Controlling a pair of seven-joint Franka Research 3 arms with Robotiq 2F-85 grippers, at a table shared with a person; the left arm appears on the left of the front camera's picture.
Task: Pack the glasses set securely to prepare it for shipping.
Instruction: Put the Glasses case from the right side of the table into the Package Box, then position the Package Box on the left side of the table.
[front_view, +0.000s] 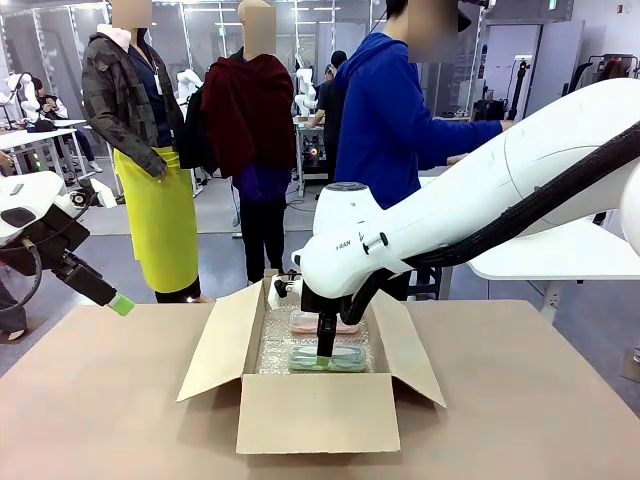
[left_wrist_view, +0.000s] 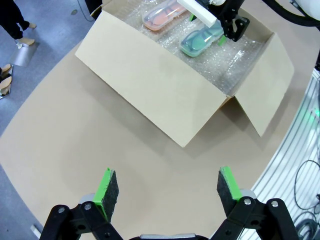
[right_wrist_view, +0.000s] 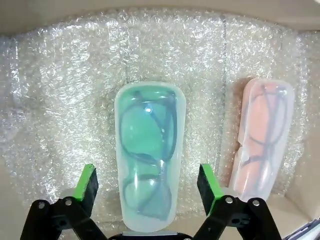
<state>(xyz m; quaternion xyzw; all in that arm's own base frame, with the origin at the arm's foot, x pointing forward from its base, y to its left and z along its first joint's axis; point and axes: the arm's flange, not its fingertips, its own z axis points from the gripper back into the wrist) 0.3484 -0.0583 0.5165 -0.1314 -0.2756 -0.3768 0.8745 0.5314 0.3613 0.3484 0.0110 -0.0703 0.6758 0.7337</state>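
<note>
Both jaws of the right gripper stood spread wide, straddling one end of the mint-green case without pinching it. That case lay flat on the bubble wrap inside the open cardboard box, with the pink case just beside it and parallel. Farther out, the left gripper hung equally spread and empty above the bare table, well off to the left of the box.

Brown table stretching out in front of me, open cardboard box sitting on it near the middle, flaps splaying outward, bubble wrap lining its floor, mint-green case and pink case lying side by side on the wrap, not touching
</note>
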